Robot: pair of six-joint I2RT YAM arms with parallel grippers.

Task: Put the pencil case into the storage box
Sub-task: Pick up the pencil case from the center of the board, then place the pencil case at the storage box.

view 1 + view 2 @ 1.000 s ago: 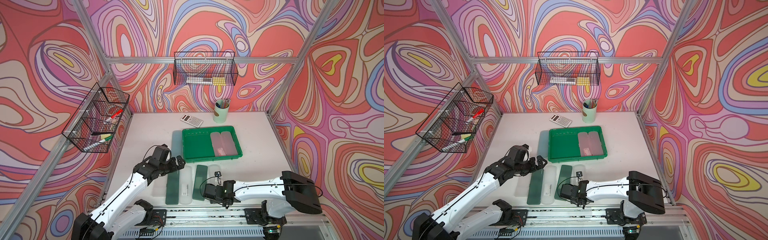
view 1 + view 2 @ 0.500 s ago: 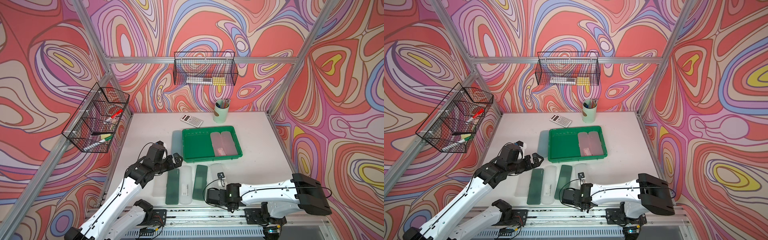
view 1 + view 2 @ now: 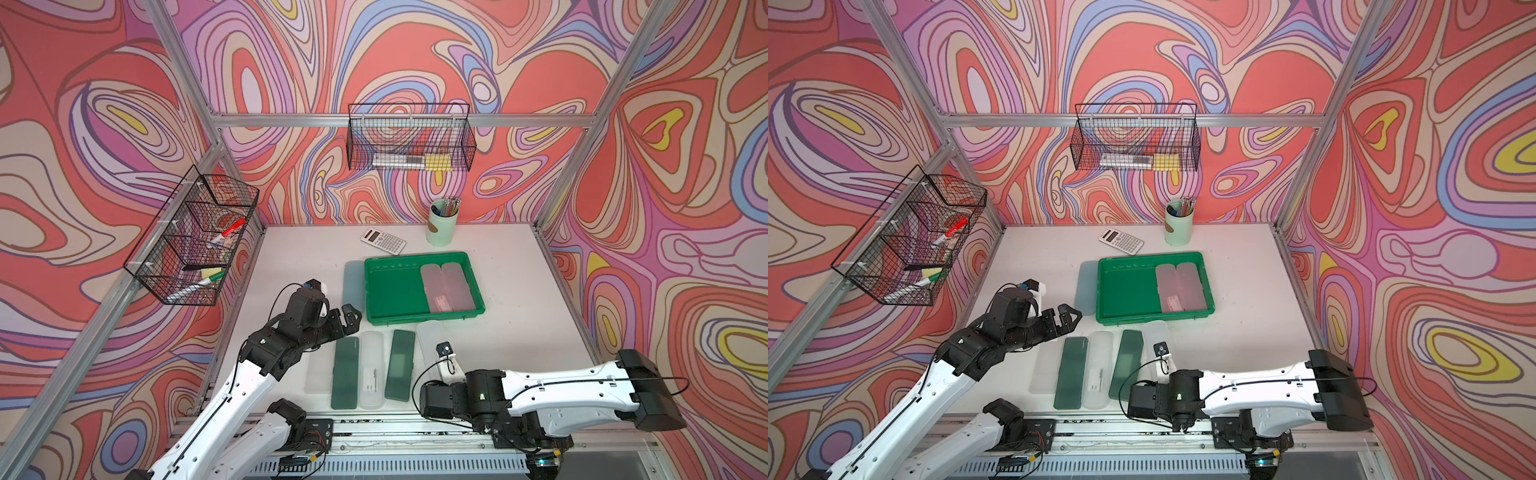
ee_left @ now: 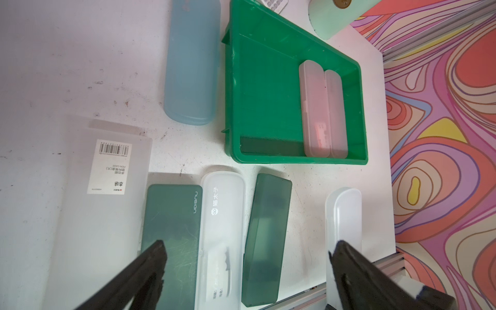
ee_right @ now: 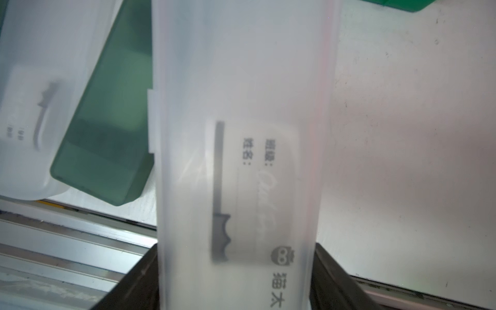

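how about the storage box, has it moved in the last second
No: the storage box lies exactly where it was, same gap to the calculator and the cup.

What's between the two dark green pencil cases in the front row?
A frosted white pencil case, lying flat between them. Shows in both top views and the left wrist view.

The white table (image 3: pixel 519 332) carries a green storage box (image 3: pixel 395 286) near its middle, with a calculator (image 3: pixel 382 241) and a pen cup (image 3: pixel 441 228) behind it. A blue pencil case (image 3: pixel 353 286) lies just beside the box's left rim. Along the front lie a clear flat case (image 3: pixel 319 376), a dark green case (image 3: pixel 345 372), a frosted white case (image 3: pixel 371 370) and a second green case (image 3: pixel 400 365). A further frosted case (image 3: pixel 430 338) is held in my right gripper, just before the box.
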